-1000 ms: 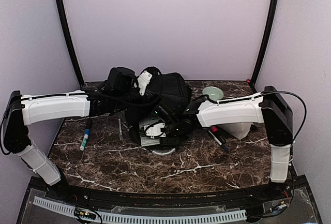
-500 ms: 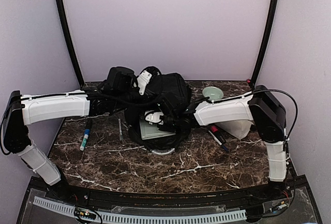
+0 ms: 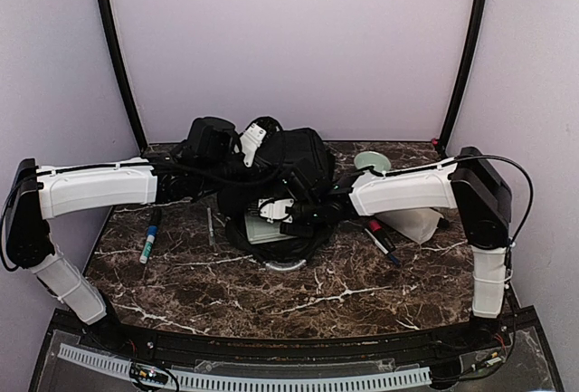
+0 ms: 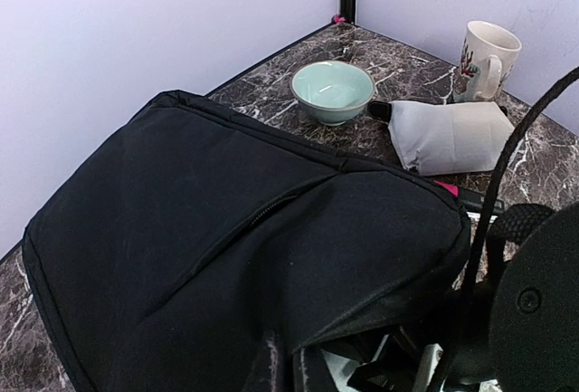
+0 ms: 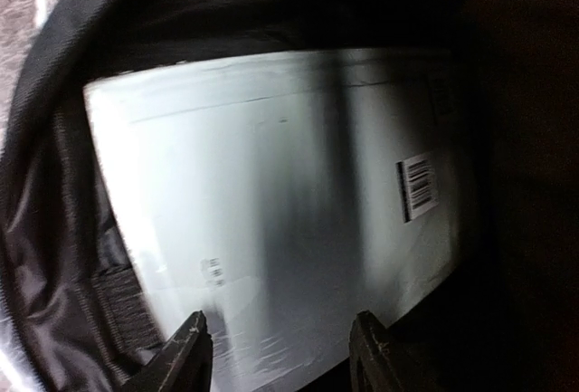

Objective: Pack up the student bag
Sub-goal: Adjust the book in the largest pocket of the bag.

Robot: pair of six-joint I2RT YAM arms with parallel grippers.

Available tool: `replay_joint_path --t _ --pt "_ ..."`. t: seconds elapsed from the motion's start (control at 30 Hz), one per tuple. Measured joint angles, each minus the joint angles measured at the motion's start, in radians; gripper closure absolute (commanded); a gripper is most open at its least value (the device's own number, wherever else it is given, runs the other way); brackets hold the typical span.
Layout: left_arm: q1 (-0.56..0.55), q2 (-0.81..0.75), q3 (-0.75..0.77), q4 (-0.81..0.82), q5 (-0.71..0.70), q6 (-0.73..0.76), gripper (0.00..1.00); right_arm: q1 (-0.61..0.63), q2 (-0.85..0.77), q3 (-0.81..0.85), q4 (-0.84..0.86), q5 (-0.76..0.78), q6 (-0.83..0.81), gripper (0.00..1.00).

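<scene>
The student bag (image 3: 294,164) (image 4: 226,238) is a big black backpack lying at the middle back of the table. My left gripper (image 4: 288,369) is shut on the fabric edge of its opening and holds that flap raised. A pale grey book (image 5: 271,202) (image 3: 264,229) with a barcode sticker lies flat in the bag's mouth. My right gripper (image 5: 280,348) (image 3: 274,212) reaches into the opening just over the book. Its jaws stand apart, one dark fingertip (image 5: 192,345) on each side of the book's near part, gripping nothing that I can see.
A pale green bowl (image 4: 332,90) (image 3: 372,162), a white mug (image 4: 487,55) and a translucent white pouch (image 4: 452,134) (image 3: 414,224) sit right of the bag. Markers (image 3: 381,239) lie under the right forearm. A blue pen (image 3: 148,240) lies at the left.
The right gripper has pushed away from the front edge into the bag's mouth, and the grey book has slid further inside with it. The left arm has held still.
</scene>
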Motion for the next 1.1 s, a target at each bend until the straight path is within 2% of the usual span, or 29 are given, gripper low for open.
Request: replay_joint_path --t 0.13,0.57,0.77,1.1 --pt "-0.002 0.0 0.0 -0.001 0.0 0.0 1.0 0.003 -0.005 -0.012 -0.021 -0.039 0.0 0.41" --pt "-0.005 0.0 0.0 -0.001 0.0 0.006 1.0 0.019 0.068 0.034 -0.004 -0.031 0.0 0.42" --pt "-0.008 0.0 0.0 -0.001 0.0 0.008 1.0 0.023 0.101 0.051 0.037 0.039 0.012 0.47" --pt "-0.01 0.0 0.0 0.0 -0.002 0.011 1.0 -0.01 0.183 0.117 0.161 0.172 0.02 0.48"
